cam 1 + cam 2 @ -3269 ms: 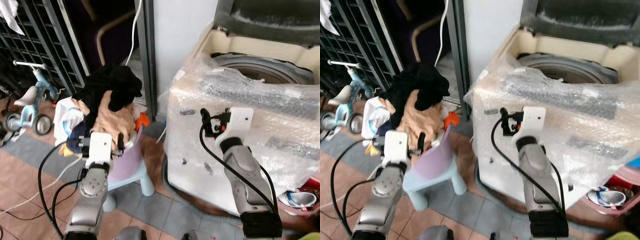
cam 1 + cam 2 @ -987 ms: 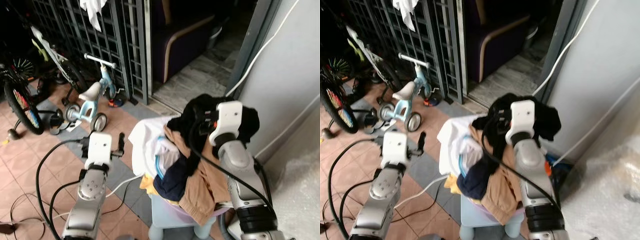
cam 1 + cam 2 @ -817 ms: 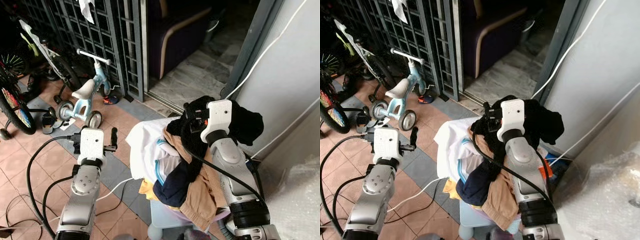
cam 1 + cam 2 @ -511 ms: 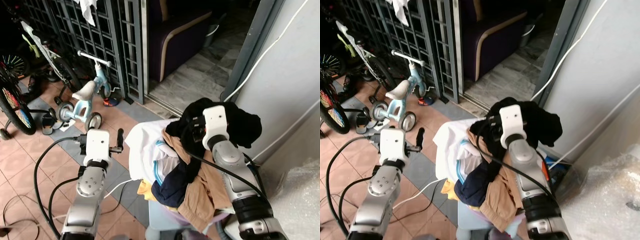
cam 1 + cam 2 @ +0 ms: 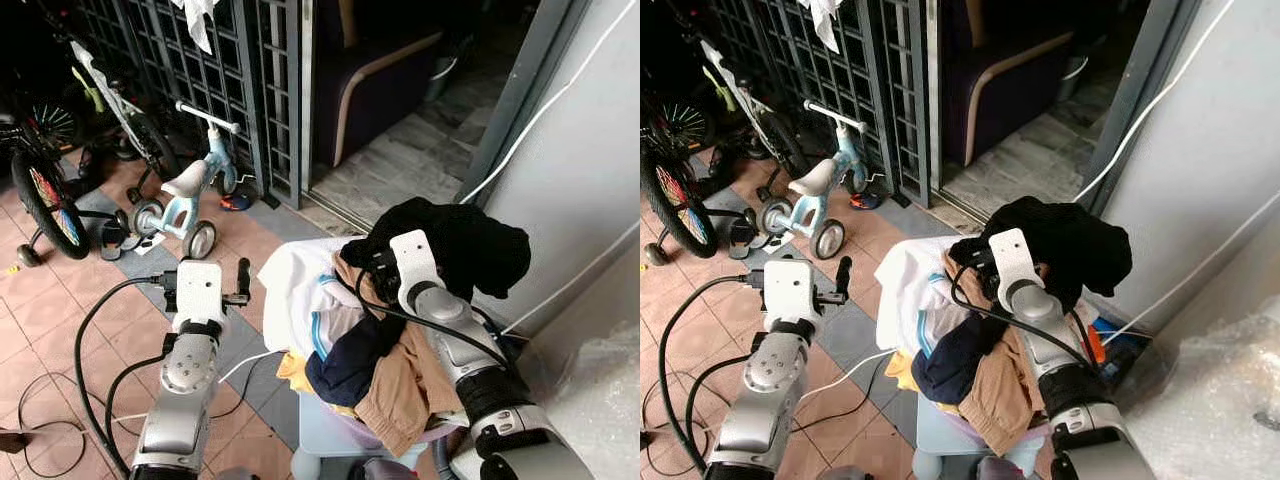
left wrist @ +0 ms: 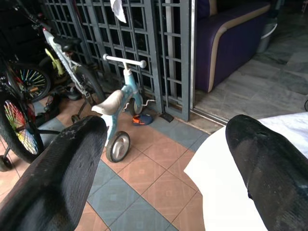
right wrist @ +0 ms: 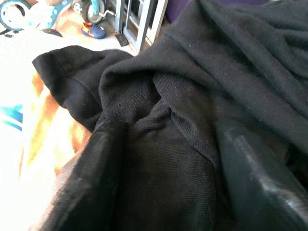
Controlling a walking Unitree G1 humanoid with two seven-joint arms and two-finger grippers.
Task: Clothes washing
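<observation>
Check the right gripper (image 7: 163, 159) first: its two black fingers (image 7: 96, 168) stand spread apart and press into the black garment (image 5: 455, 245) at the top of the clothes pile (image 5: 375, 330). In the right wrist view, dark knit fabric bulges up between the fingers, folded and creased, but nothing is clamped yet. The left gripper (image 6: 163, 159) is likewise spread wide and holds nothing; you see it hovering over the tiled floor (image 5: 70, 310), just beside the pile on the robot's left.

Inspect the pile. It sits heaped on a pale plastic stool (image 5: 330, 430), close to the grey wall (image 5: 590, 150). The black garment lies crumpled on top, towards the wall. Below it hang a tan garment (image 5: 405, 385), a navy garment (image 5: 350, 360) and a white garment (image 5: 295, 295) with a blue stripe, which drapes over the side nearest the left gripper. An orange scrap shows in the right wrist view beside the black cloth.

Compare with half a second ago: the right gripper has come lower and further into the black garment. The pile keeps the same shape. The left arm holds much the same pose.

Around the work area, note a small blue tricycle (image 5: 190, 190) and bicycles (image 5: 45, 190) near a metal grille (image 5: 240, 70), and a white cable (image 5: 545, 100) running down the wall.
</observation>
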